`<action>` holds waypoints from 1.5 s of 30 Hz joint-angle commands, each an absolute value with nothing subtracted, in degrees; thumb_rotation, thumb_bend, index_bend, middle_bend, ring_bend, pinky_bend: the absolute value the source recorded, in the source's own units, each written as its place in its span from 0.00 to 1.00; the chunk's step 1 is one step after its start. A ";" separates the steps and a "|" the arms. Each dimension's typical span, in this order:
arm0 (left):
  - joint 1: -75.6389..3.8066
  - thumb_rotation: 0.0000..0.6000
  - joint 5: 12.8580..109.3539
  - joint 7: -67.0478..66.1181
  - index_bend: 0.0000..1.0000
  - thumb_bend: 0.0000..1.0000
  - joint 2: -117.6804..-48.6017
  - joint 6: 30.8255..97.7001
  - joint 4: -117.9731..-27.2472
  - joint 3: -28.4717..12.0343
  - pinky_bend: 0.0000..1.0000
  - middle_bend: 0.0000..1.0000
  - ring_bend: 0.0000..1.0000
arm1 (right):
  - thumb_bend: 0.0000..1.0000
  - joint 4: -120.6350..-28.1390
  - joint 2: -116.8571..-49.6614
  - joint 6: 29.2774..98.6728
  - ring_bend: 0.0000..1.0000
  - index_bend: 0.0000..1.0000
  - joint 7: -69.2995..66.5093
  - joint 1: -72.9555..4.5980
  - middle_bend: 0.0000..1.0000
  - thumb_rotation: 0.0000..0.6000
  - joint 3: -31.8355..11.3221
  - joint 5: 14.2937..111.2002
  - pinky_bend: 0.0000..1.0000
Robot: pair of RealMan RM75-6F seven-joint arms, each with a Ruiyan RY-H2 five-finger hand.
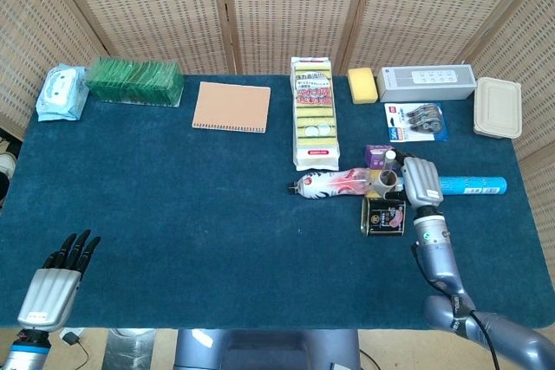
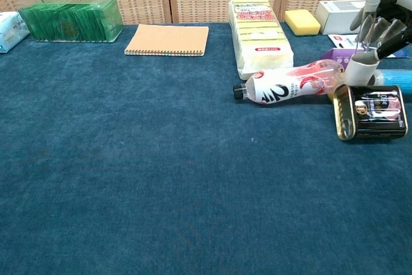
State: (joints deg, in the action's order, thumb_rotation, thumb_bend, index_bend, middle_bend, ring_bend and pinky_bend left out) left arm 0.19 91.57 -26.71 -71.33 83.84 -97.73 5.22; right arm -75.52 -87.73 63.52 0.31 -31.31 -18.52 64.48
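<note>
Right robot hand (image 1: 418,181) sits right of frame centre, fingers reaching sideways around a clear capped tube standing in a small white cup (image 1: 386,181), touching its rim; grip unclear, can't tell if it actually holds it. Cup is short, white, cylindrical, open top with dark inside, standing upright. It's wedged between the pink-labelled bottle (image 1: 334,184) lying on its side, the black tin (image 1: 383,216) just below, and a blue tube (image 1: 473,185) to the right. Left robot hand (image 1: 61,279) at lower left of frame, fingers straight and apart, holding nothing. Blue desk (image 1: 173,205).
</note>
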 commanded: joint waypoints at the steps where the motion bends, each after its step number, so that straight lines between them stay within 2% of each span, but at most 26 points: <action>1: 0.17 1.00 91.51 -26.69 0.04 0.21 -71.30 83.79 -97.75 5.21 0.25 0.04 0.04 | 0.24 -74.57 -88.13 63.64 0.47 0.41 1.51 -31.93 0.48 1.00 -18.67 64.40 0.48; 12: 0.03 1.00 90.72 -27.16 0.04 0.21 -71.41 83.33 -97.90 4.99 0.25 0.04 0.05 | 0.25 -73.39 -88.63 63.99 0.60 0.49 4.68 -33.17 0.57 1.00 -18.64 64.34 0.64; 20: 0.03 1.00 90.59 -27.31 0.04 0.21 -71.43 83.35 -97.96 4.98 0.25 0.05 0.04 | 0.27 -72.52 -89.25 63.97 0.68 0.53 6.44 -33.63 0.62 1.00 -18.17 64.13 0.71; 28: 0.01 1.00 90.54 -27.23 0.04 0.21 -71.36 83.37 -97.95 4.99 0.25 0.05 0.05 | 0.29 -72.26 -89.90 64.37 0.79 0.61 8.07 -34.46 0.71 1.00 -18.47 64.00 0.83; 45: -0.05 1.00 90.68 -26.99 0.04 0.21 -71.13 83.30 -98.00 5.16 0.25 0.05 0.05 | 0.31 -71.72 -91.18 66.03 0.87 0.69 7.19 -35.16 0.78 1.00 -19.16 64.96 0.90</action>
State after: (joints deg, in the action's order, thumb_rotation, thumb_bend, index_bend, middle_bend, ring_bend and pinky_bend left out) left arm -0.05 90.68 -26.99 -71.13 83.31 -98.00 5.16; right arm -71.74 -91.17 66.02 7.20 -35.14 -19.15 64.95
